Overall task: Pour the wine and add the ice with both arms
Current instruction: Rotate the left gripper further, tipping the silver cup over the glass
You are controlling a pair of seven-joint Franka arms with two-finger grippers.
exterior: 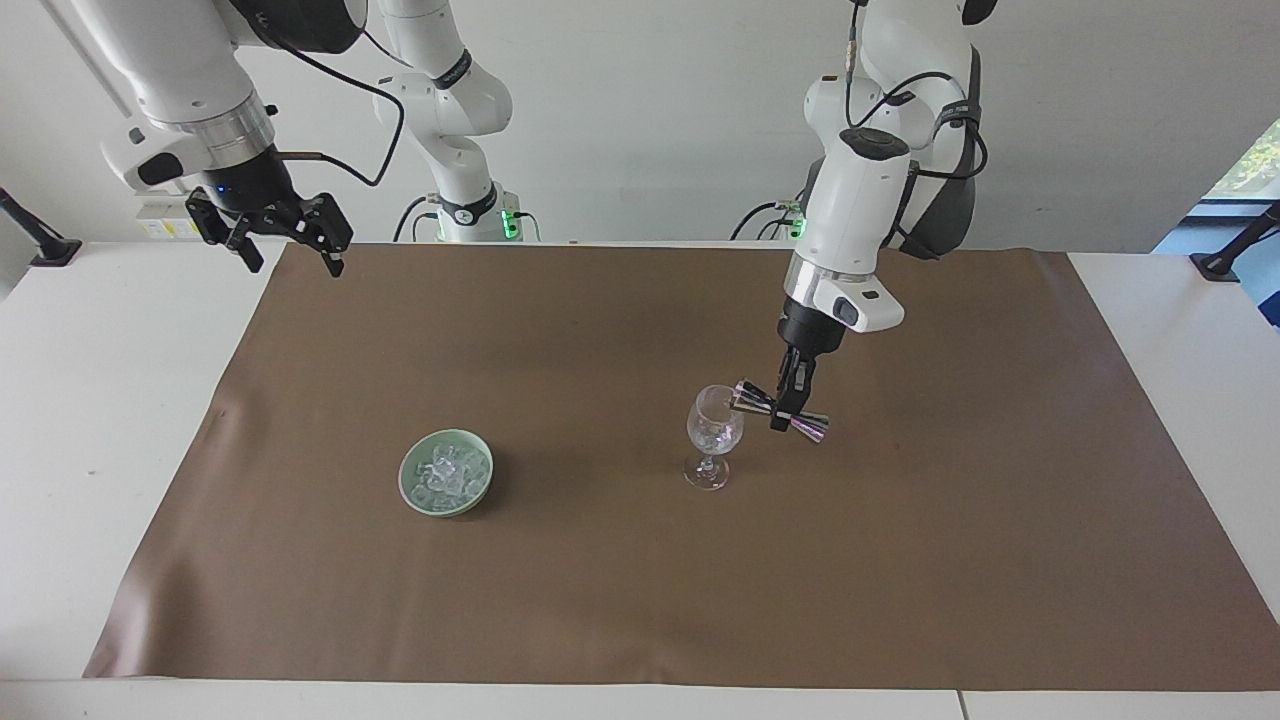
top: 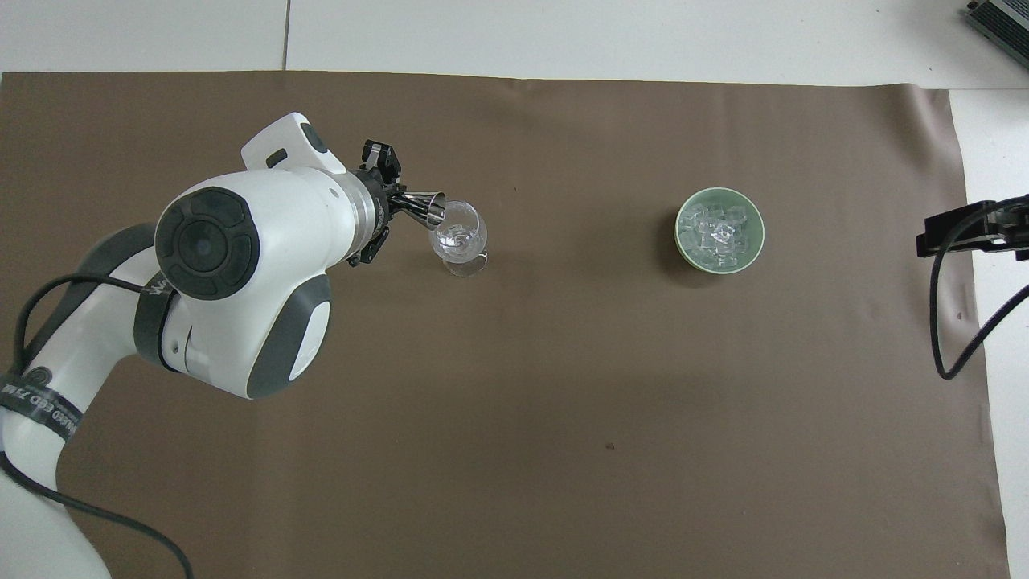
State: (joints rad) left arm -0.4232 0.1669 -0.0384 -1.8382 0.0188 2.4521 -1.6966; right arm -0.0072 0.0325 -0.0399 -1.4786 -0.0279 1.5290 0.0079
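Left claw (exterior: 783, 412): jigger (exterior: 780, 410) sideways, mouth glassward.

We see bright, even, diffuse light. The green bowl (exterior: 446, 485) throws only a faint soft shadow on the brown mat (exterior: 600, 600); beside it the wine glass (exterior: 713, 436) glints. Both views look sharp.

there is one wine glass (exterior: 714, 432) (top: 458, 239), one metal jigger (exterior: 779, 410) (top: 424, 208) and one pale green bowl (exterior: 413, 497) (top: 685, 247), all on one brown mat (exterior: 600, 600) (top: 563, 402). the bowl contains many pieces of ice (exterior: 446, 472) (top: 718, 233), which i cannot count exactly. there are two arms, so two grippers, the left gripper (exterior: 786, 405) (top: 378, 211) and the right gripper (exterior: 288, 243) (top: 965, 229).
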